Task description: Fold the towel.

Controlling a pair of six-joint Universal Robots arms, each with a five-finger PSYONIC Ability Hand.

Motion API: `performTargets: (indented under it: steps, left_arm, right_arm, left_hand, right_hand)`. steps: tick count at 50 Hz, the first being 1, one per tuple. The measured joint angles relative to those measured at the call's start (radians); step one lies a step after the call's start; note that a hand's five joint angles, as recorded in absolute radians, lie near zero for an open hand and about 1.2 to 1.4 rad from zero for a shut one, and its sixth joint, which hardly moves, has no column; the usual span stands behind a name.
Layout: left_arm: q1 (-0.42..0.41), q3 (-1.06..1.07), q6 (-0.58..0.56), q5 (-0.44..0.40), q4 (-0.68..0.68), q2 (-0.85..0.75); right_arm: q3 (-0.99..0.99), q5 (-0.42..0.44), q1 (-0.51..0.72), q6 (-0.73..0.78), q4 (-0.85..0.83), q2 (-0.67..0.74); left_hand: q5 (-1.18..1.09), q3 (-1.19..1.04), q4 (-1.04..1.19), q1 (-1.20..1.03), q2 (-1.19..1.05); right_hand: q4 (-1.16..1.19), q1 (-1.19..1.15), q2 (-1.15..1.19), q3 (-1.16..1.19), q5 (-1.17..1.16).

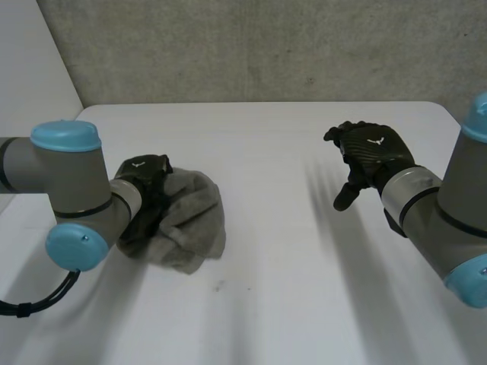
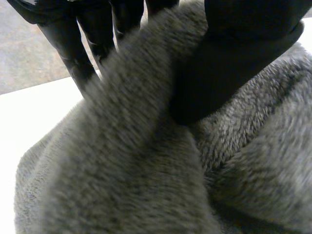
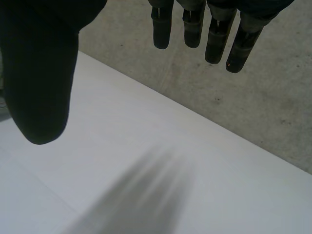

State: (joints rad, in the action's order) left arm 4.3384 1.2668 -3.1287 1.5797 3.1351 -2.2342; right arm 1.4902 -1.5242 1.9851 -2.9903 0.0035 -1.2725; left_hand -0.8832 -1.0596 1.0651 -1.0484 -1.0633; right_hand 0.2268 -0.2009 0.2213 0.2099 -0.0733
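Grey towel (image 1: 190, 217), fleecy nap, not laid flat: bunched in a rumpled heap on the left half of the white bench (image 1: 289, 289). No corner or straight edge can be made out in the heap. Its left side is tucked against the left hand (image 1: 148, 186); its right side bulges outward and hangs rounded down onto the bench surface.

Left wrist view: towel (image 2: 146, 170) sits right under the palm, thrown into thick ridges. The left hand (image 2: 243, 53) has it in a grip, with the thumb pressed down into the pile on one side of a raised fold and the fingers (image 2: 73, 44) standing behind that fold on the other side. Cloth pinched between them. A strip of bare bench (image 2: 34, 112) shows beyond the fingers.

The left arm (image 1: 68, 190) comes in low from the left, wrist just beside the heap.

The right hand (image 1: 373, 156) is well apart from the towel, over the right half of the bench, touching nothing. Its fingers are loosely curved and spread, thumb pointing down. In the right wrist view the right hand (image 3: 41, 73) is slack and empty: fingers (image 3: 195, 29) hanging straight, gap between them and the thumb, bare bench (image 3: 170, 146) below. The right arm (image 1: 441, 220) enters from the right edge.

A grey concrete wall (image 1: 266, 46) runs behind the far edge of the bench.
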Motion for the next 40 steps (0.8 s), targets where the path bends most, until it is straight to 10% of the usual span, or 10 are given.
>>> performTargets:
  steps: [12,21,40]
  left_arm:
    - [-0.257,0.243,0.032,-0.006,-0.060,0.232]
    - [-0.467,0.368,0.075,-0.002,-0.098,0.338]
    - [-0.066,0.309,0.068,0.001,-0.044,0.402]
  right_arm:
    - [-0.023,0.058,-0.095,0.045,0.005,-0.006]
    - [-0.041,0.073,-0.087,0.128,0.020,0.009]
    - [-0.162,0.280,0.072,0.104,0.201,0.160]
  left_hand:
    - [-0.125,-0.127,0.141,-0.093,-0.127]
    - [0.542,0.538,-0.547,0.550,0.552]
    - [0.715,0.714,-0.721,0.698,0.718]
  right_hand:
    - [0.000,0.000,0.000,0.000,0.000]
    - [0.000,0.000,0.000,0.000,0.000]
    - [0.000,0.000,0.000,0.000,0.000]
